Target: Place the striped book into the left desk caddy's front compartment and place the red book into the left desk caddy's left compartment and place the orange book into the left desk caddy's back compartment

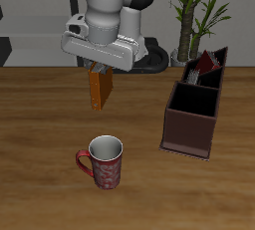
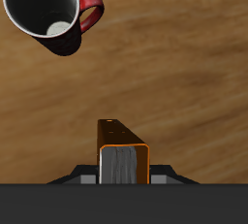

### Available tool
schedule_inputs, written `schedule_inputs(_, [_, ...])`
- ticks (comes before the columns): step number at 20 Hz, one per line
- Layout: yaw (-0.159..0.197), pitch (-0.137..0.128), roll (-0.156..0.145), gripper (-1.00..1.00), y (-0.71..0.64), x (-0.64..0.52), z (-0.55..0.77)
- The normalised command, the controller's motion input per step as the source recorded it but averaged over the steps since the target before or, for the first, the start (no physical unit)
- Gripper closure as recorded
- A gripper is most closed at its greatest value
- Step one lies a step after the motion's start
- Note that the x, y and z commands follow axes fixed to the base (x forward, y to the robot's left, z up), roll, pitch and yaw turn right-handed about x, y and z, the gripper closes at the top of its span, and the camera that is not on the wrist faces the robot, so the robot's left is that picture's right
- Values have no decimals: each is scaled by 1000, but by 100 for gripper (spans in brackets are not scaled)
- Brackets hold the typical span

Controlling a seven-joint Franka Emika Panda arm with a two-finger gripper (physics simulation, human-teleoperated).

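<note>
My gripper (image 1: 98,73) is shut on the orange book (image 1: 98,90), which hangs upright above the table, off the wood. In the wrist view the orange book (image 2: 123,156) shows its pale page edges between my fingers. The left desk caddy (image 1: 189,126), a dark maroon box with a black inside, stands apart from the book toward the table's side edge. The red book (image 1: 206,65) leans in a slot at the caddy's far end; I cannot tell which compartment. The striped book stands in a slot beside the red book.
A red patterned mug (image 1: 104,161) stands near the table's front edge, below and in front of the held book; the mug (image 2: 44,15) also shows from above. A potted plant (image 1: 199,15) stands behind the caddy.
</note>
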Motion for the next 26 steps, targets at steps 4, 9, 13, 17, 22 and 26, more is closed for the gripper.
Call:
schedule_inputs(4, [-76, -37, -15, 100, 192, -305, -52])
schedule_inputs(9, [-27, -12, 8, 100, 236, -269, -136])
schedule_inputs(13, [8, -32, -3, 100, 205, -398, -138])
schedule_inputs(17, [26, -47, -19, 100, 91, -304, -62])
schedule_inputs(22, [41, -25, 25, 100, 222, -331, -129])
schedule_inputs(26, [-41, 11, 18, 100, 182, -266, -97])
